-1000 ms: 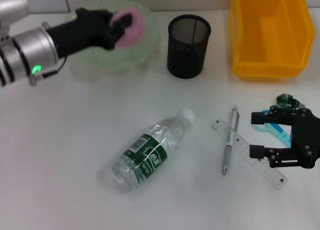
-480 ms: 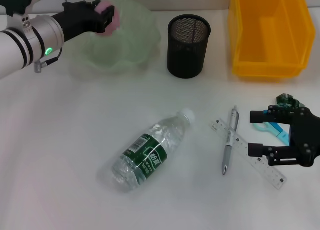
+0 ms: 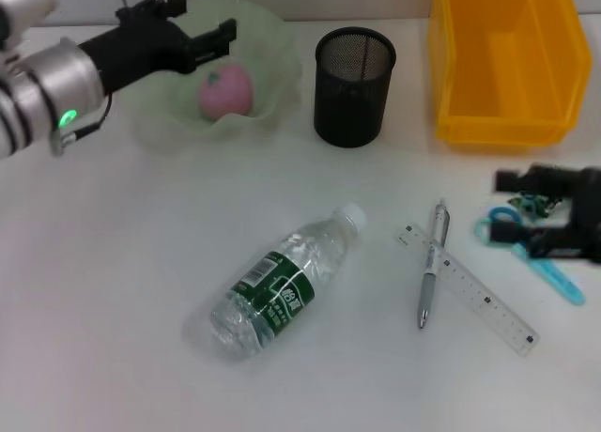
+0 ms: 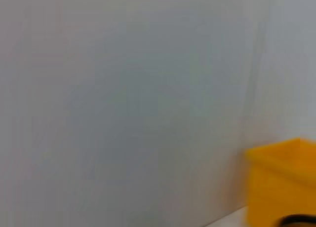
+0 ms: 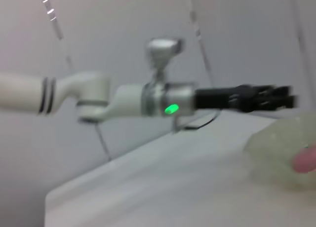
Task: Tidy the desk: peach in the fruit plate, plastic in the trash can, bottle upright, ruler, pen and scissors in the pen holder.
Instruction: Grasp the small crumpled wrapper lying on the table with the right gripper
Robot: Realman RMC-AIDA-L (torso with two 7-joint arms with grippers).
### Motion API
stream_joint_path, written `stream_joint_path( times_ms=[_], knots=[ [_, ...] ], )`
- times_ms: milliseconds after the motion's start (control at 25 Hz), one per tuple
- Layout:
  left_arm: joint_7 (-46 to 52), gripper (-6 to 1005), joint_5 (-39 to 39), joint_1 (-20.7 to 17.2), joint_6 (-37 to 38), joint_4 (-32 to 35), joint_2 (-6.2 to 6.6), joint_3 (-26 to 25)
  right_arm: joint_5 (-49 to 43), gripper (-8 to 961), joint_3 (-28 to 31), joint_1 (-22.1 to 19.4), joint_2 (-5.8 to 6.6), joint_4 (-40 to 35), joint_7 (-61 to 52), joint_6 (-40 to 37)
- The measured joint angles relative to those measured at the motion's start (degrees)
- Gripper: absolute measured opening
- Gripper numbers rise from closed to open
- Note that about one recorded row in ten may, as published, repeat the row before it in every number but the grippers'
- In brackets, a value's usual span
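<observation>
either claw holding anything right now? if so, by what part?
Left claw holds nothing: open above the fruit plate, with the peach lying in the plate. Right claw is over the scissors; it is open and holds nothing.

Open desk at the near left; the clutter sits right of centre and along the back.

The lying bottle [image 3: 282, 289] blocks the middle. Pen [image 3: 430, 278] and ruler [image 3: 467, 288] cross just right of it, with the scissors [image 3: 531, 254] beside them under the right gripper [image 3: 549, 211]. Pen holder [image 3: 354, 86], yellow bin [image 3: 504, 59] and fruit plate [image 3: 218, 80] line the back edge, with narrow gaps between them.
</observation>
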State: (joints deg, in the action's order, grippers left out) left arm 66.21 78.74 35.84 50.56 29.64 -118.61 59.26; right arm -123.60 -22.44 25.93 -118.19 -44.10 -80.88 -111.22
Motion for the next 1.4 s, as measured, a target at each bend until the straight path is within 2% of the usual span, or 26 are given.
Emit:
stream_joint_path(
  times_ms=[40,80,240,400,440,480,600,720,880,1040,1400],
  knots=[
    [0.0,770,0.2,-3.5,9.3,1.8,0.57,-0.3,1.7,813,0.0,-0.3,0.89,-3.7,-6.1,-0.7],
    [0.0,776,0.2,-3.5,9.3,1.8,0.57,-0.3,1.7,813,0.0,-0.3,0.89,-3.7,-6.1,-0.7],
    [-1.1,800,2.2,-8.7,24.6,2.4,2.98,0.2,1.7,813,-1.5,-0.4,2.84,-16.8,-23.8,-1.9],
    [-4.0,823,4.5,-12.7,29.8,2.2,4.06,0.0,-5.3,813,-8.3,0.7,3.57,-32.9,-41.3,-2.2],
    [-4.9,829,4.7,-14.2,30.6,2.2,4.24,0.2,-11.5,812,-12.8,2.0,3.52,-39.6,-50.3,-1.9],
    [-4.9,828,4.7,-14.2,30.6,2.2,4.24,0.2,-11.5,812,-12.8,2.0,3.52,-39.6,-50.3,-1.9],
    [-5.6,825,4.7,-15.9,31.1,2.2,4.21,-0.1,-21.4,812,-20.1,4.4,2.84,-45.1,-58.5,-1.5],
    [-6.1,823,4.8,-16.4,30.9,2.1,3.89,-0.2,-28.9,812,-25.5,6.3,1.39,-44.9,-62.2,1.1],
    [-6.2,819,5.2,-16.3,30.7,2.1,3.5,0.1,-35.1,812,-28.1,8.1,-0.59,-39.8,-63.0,6.8],
    [-6.6,815,6.2,-16.2,30.6,2.1,3.1,-0.3,-35.9,812,-31.0,8.2,-0.81,-35.1,-62.7,12.9],
    [-6.7,807,6.3,-15.9,30.0,2.2,3.07,-0.3,-35.9,813,-32.5,8.6,-0.82,-27.2,-61.8,21.7]
  ],
)
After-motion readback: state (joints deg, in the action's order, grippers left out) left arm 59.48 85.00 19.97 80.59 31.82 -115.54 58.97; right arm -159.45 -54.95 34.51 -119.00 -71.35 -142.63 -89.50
